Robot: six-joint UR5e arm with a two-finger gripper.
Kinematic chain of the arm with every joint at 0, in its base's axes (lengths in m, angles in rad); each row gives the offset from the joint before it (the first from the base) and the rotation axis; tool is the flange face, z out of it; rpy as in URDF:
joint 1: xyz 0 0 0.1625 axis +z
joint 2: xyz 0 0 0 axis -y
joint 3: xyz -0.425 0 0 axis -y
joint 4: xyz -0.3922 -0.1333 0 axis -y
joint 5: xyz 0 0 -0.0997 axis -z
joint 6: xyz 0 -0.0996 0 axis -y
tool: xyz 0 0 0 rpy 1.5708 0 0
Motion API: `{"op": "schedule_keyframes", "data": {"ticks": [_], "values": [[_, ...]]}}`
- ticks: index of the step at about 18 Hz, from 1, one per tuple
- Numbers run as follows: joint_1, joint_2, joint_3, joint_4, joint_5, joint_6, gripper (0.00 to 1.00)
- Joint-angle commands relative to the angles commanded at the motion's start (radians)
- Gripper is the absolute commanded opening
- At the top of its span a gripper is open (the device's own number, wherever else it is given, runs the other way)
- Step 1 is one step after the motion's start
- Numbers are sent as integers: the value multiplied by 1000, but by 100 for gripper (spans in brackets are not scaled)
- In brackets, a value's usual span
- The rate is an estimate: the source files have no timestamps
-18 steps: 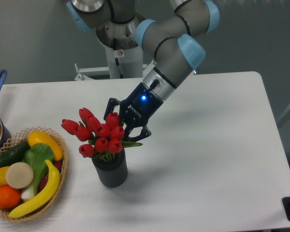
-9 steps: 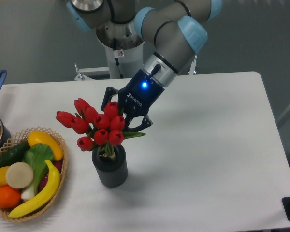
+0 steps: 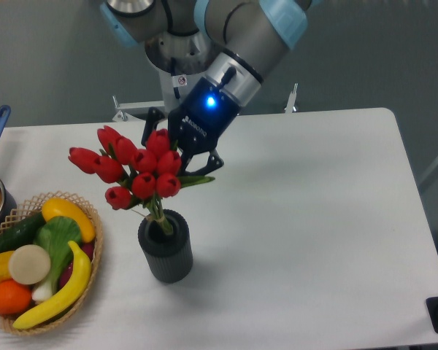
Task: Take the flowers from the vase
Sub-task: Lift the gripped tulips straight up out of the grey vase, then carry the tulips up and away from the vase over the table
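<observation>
At the left edge of the frame the wicker basket (image 3: pixel 40 277) of fruit is sitting undisturbed, well apart from your lift. Moving right, you're raising the flowers (image 3: pixel 135 171): a second ago the buds were crowding the rim of the vase (image 3: pixel 166 248), and now they're riding higher at centre-left, with bare stems showing above it and only the tips still inside. The vase is staying upright and in place. Your gripper (image 3: pixel 177 154) is clamped on the bunch behind the buds, its fingers closed in around it. To the right, the table (image 3: pixel 321 219) is lying open up to its far edge.
</observation>
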Motion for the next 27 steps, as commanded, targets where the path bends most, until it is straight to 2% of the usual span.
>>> {"op": "schedule_keyframes", "data": {"ticks": [8, 15, 23, 27], "values": [[3, 46, 20, 2, -2, -32, 41], [8, 35, 107, 2, 0, -100, 41], [193, 38, 120, -3, 15, -84, 41], [310, 41, 100, -3, 34, -45, 41]]}}
